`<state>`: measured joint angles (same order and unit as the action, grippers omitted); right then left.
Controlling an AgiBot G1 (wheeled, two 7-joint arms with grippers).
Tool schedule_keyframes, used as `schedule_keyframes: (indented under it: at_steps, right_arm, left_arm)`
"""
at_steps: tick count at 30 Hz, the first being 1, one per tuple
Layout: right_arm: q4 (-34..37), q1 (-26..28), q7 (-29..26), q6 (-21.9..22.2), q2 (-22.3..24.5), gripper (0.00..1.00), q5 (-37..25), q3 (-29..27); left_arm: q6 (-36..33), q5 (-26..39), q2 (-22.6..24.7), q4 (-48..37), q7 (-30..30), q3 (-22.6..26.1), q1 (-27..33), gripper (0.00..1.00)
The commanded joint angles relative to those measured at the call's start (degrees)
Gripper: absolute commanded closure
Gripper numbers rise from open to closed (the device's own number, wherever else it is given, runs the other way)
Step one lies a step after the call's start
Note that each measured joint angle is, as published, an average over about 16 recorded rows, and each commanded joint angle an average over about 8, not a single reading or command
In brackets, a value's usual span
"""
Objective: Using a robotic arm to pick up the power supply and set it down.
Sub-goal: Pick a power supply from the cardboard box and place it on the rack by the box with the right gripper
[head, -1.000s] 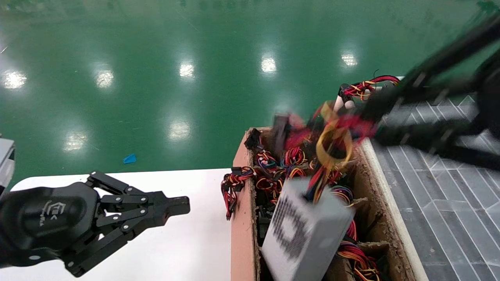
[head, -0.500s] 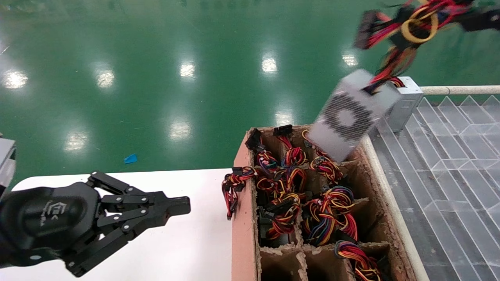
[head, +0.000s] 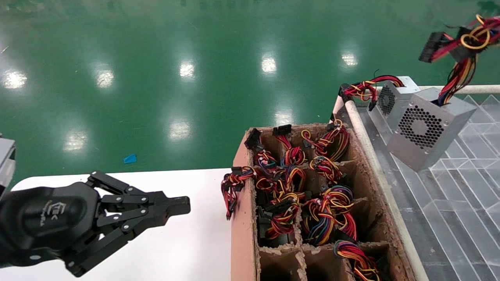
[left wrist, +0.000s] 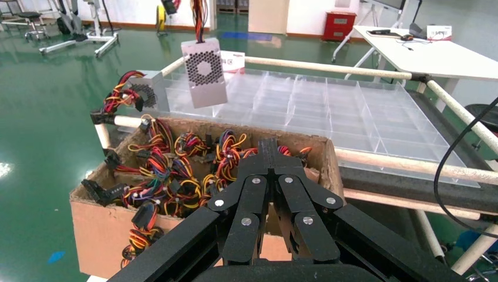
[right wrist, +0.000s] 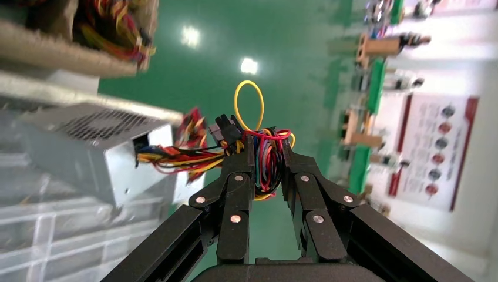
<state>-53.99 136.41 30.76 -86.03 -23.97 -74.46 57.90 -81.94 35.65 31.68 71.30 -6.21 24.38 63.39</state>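
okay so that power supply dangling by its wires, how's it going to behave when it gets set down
Probably swingy: the power supply hangs tilted from its wire bundle, which the right end effector pinches, so the box isn't held rigidly. It looks like stiff sheet metal, likely heavy for its size. It may land on a corner and tip against the other grey box beside it.

Head cam looks steeply down from above: cardboard box [head: 312, 203] lower centre, white desk [head: 187, 242] lower left. Left wrist cam sits low behind its pincer [left wrist: 269, 154], facing the same box [left wrist: 194, 176] close up. Right wrist cam looks along its pincer [right wrist: 267, 154]; all three share the hanging power supply [head: 427, 128] [left wrist: 203, 71] [right wrist: 88, 147].
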Motion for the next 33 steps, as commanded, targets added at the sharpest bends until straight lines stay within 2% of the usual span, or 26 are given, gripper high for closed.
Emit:
schedule_keyframes:
  at_steps: [1, 6, 13, 33]
  right_arm:
    - [2.5, -0.2, 1.0, 0.1, -0.1, 1.0, -0.8, 0.3]
    - [10.0, -2.0, 3.5, 0.8, -1.9, 1.0, 0.4, 0.5]
    - [18.5, -4.3, 5.5, 4.5, -4.8, 1.0, 1.2, 0.4]
    - [35.7, -10.2, 10.8, 10.4, -13.0, 1.0, 5.8, -1.3]
  left_arm:
    - [0.0, 0.0, 0.0, 0.0, 0.0, 0.0, 0.0, 1.0]
    - [0.0, 0.0, 0.0, 0.0, 0.0, 0.0, 0.0, 1.0]
    - [0.0, 0.0, 0.0, 0.0, 0.0, 0.0, 0.0, 1.0]
    - [0.0, 0.0, 0.0, 0.0, 0.0, 0.0, 0.0, 1.0]
